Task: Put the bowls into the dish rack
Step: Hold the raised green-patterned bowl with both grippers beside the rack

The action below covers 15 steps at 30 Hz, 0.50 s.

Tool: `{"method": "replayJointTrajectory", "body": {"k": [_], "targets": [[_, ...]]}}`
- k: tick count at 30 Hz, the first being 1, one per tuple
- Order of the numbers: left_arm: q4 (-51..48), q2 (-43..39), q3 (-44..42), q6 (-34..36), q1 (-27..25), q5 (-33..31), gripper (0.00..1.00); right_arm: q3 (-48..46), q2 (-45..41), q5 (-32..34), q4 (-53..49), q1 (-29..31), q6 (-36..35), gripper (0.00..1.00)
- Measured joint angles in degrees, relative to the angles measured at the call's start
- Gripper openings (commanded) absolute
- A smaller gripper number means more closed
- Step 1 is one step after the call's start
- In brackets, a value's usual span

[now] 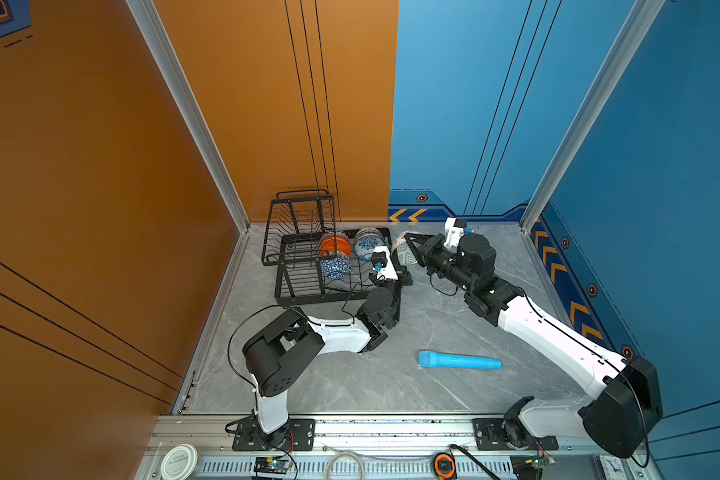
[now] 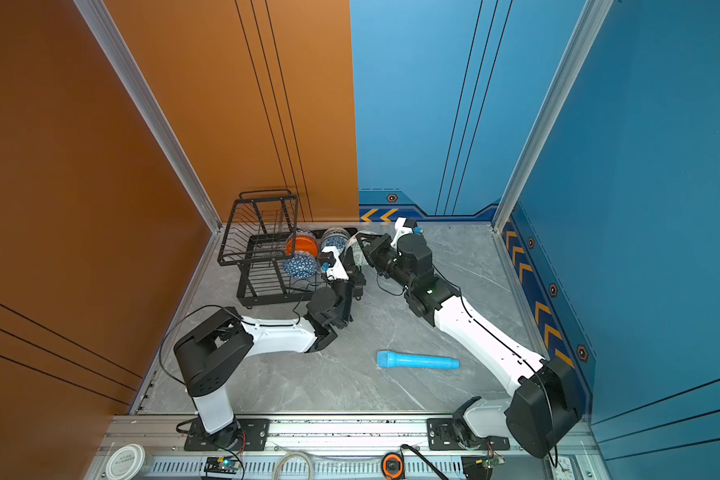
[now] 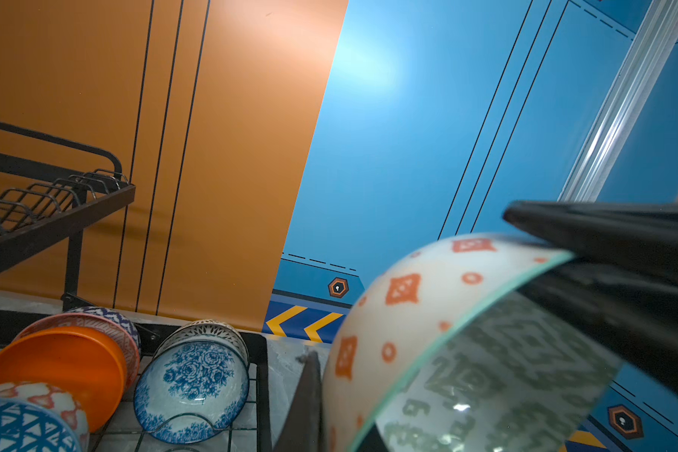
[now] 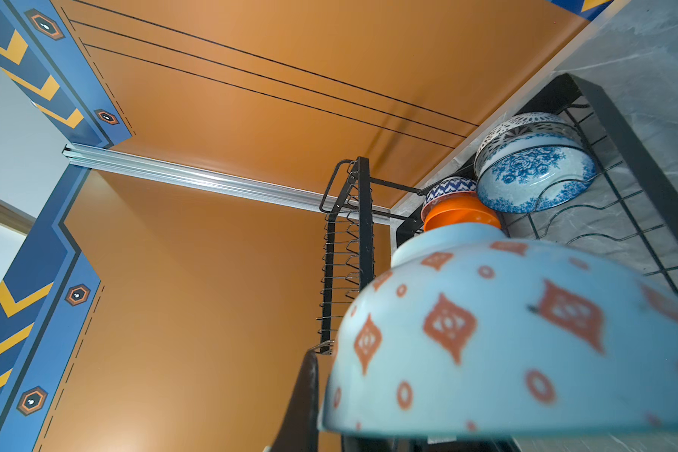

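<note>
A pale green patterned bowl (image 1: 404, 250) (image 2: 355, 249), with orange diamonds on its outside, hangs tilted just right of the dish rack (image 1: 292, 293) (image 2: 262, 297). Both grippers hold it. My left gripper (image 1: 403, 268) (image 3: 335, 426) is shut on its lower rim. My right gripper (image 1: 410, 245) (image 4: 329, 426) is shut on the opposite rim, and its black fingers (image 3: 603, 235) straddle the edge. Several bowls stand in the rack's lower tray: plain orange (image 1: 334, 244) (image 3: 63, 364), blue triangle (image 1: 335, 266), white-blue floral (image 1: 366, 248) (image 3: 190, 387) (image 4: 533, 176), and dark-dotted (image 1: 368, 233) behind it.
A light blue cylinder (image 1: 458, 360) (image 2: 416, 360) lies on the grey table in front of the arms. The rack's raised basket (image 1: 300, 220) (image 3: 55, 223) stands at its far left, close to the orange wall. The blue wall runs behind the held bowl.
</note>
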Motion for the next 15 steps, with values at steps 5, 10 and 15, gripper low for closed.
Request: {"method": "replayJointTrajectory", "body": {"k": [5, 10, 15], "targets": [[1.03, -0.04, 0.04, 0.74, 0.09, -0.09, 0.0, 1.49, 0.07, 0.46, -1.92, 0.48, -0.72, 0.05], [1.18, -0.07, 0.07, 1.6, 0.09, -0.5, 0.0, 2.12, 0.17, 0.92, -3.08, 0.59, -0.96, 0.06], [1.05, -0.5, 0.07, 1.68, 0.35, -0.68, 0.0, 3.63, 0.63, 2.16, -4.74, 1.16, -1.11, 0.1]]}}
